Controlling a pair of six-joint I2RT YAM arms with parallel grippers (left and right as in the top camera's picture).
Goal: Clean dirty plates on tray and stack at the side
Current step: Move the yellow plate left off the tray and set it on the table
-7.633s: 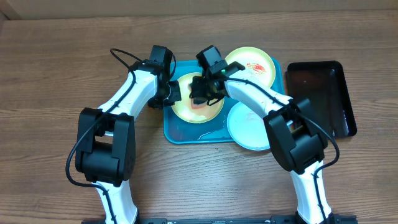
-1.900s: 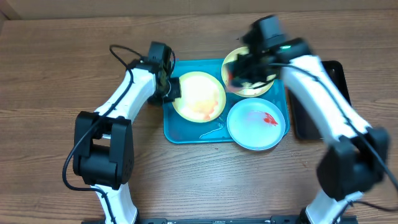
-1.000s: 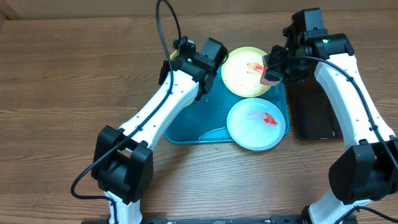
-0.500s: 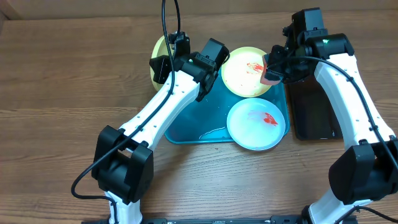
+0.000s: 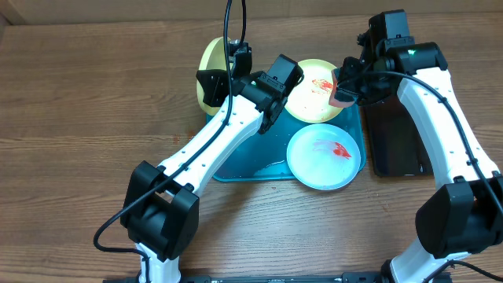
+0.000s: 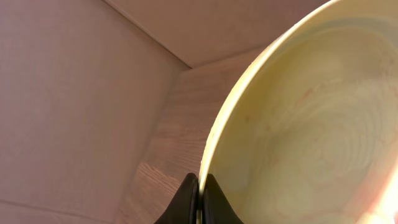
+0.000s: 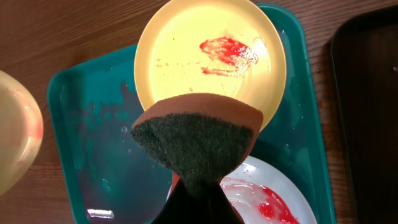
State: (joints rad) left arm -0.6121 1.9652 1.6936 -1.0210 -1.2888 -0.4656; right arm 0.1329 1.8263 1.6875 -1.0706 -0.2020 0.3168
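Left tool (image 6: 198, 188) up with a plate, right tool (image 7: 199, 198) hanging over the tray (image 5: 240, 161) with a sponge (image 7: 198, 138)!

The left tool's fingers are pinched tight on the rim of a yellow plate (image 5: 207, 66), tipped up on edge in the air over the wooden desk (image 5: 78, 118), just past the tray's far left corner; its cream face shows only a faint pinkish tinge. The right tool is clamped on the brown sponge, dark scouring face toward its own camera, poised above the second yellow plate (image 5: 314, 93). That one sits at the far right corner of the turquoise tray with red sauce smeared on it. Beside it, at the near right corner, lies the white plate (image 5: 326, 161), red streaks on it too. A black tray (image 5: 405, 137) rests on the desk just right of the blue one.
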